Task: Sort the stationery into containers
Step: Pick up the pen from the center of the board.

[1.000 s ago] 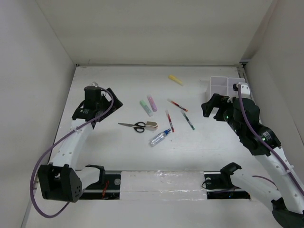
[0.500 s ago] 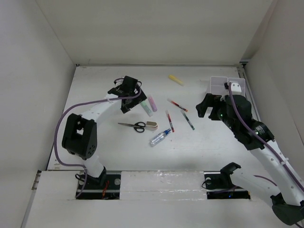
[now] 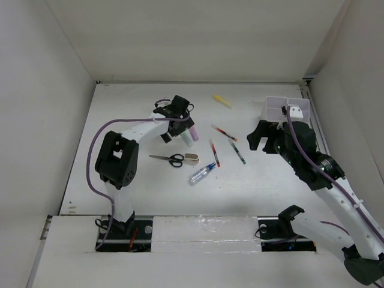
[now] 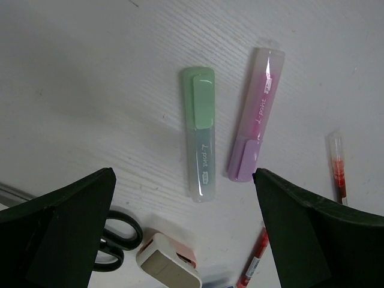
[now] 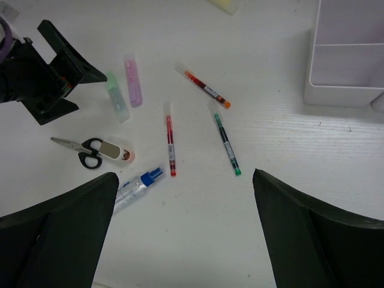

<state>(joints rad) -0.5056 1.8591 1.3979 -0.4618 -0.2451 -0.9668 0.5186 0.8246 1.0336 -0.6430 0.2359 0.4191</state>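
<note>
Your left claw (image 4: 183, 177) hung spread over the green highlighter (image 4: 201, 141) — pink highlighter (image 4: 255, 117) at 3 o'clock, scissors (image 4: 117, 240) at 7; right claw (image 5: 186, 174) spread too.

Tabletop (image 3: 270, 186): 1 scissors (image 3: 168, 159), 1 beige block (image 3: 191, 159), 1 blue-capped bottle (image 3: 203, 173), 2 red pens (image 3: 224, 132), 1 green pen (image 3: 237, 152), 1 yellow highlighter (image 3: 222, 101), 1 white bin (image 3: 276, 99).

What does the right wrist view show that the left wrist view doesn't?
Only the right wrist view: the white bin, the green pen, the end of the yellow highlighter at the top edge, and the left hand, open. Only the left wrist view: the print on the highlighters' barrels. Both: green highlighter, pink highlighter, scissors, beige block and a red pen.
</note>
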